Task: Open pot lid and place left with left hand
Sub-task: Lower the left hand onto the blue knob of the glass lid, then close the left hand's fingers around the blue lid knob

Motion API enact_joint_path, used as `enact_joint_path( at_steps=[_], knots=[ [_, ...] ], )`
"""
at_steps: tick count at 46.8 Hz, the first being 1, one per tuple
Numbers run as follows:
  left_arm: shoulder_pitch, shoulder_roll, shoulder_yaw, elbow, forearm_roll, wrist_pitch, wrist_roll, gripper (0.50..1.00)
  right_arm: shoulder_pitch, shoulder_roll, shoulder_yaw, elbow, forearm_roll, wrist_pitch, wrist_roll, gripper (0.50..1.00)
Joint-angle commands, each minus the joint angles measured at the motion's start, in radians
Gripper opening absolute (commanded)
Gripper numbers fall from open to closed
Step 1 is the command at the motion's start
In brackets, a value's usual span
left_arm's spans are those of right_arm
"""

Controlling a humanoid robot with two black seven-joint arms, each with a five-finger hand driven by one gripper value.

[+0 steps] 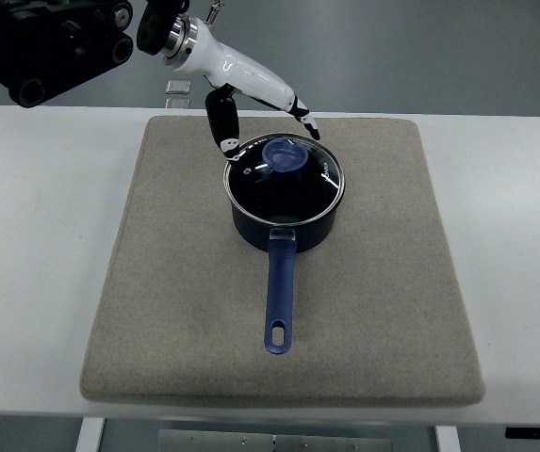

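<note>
Hovering left hand [262, 113], fingers spread, over lid [285, 175]; off-centre grab on knob [284, 157] could slip, shifting pot [284, 221].

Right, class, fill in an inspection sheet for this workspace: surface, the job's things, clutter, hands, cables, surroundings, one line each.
Surface: white table with a grey mat lying flat on it.
Job's things: dark blue pot on the mat, long blue handle pointing toward the camera; glass lid with a blue knob sits on the pot, not yet lifted.
Clutter: a small clear object at the table's far edge; too small to identify.
Hands: left hand at the pot's far rim, fingers spread, holding nothing; right hand not seen.
Cables: nothing seen.
Surroundings: grey floor beyond the table; dark robot hardware at top left.
</note>
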Motion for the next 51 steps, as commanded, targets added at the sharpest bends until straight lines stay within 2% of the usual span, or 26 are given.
enact_joint_path(
  at_steps=[1,12,21,38,51],
  knots=[
    [-0.002,0.000,0.003,0.000,0.024,0.009,0.000,0.958,0.000,0.000,0.000,0.000,0.000,0.000,0.000,0.917],
    [-0.005,-0.017,0.003,-0.003,0.036,0.046,0.000,0.958,0.000,0.000,0.000,0.001,0.000,0.000,0.000,0.917],
    [-0.005,-0.034,0.003,-0.005,0.125,0.075,0.000,0.936,0.000,0.000,0.000,0.000,0.000,0.000,-0.001,0.917],
    [0.004,-0.057,0.003,-0.008,0.150,0.084,0.000,0.936,0.000,0.000,0.000,0.001,0.000,0.000,0.000,0.917],
    [0.007,-0.081,0.037,0.007,0.148,0.151,0.000,0.936,0.000,0.000,0.000,0.000,0.000,0.000,0.000,0.917]
  ],
)
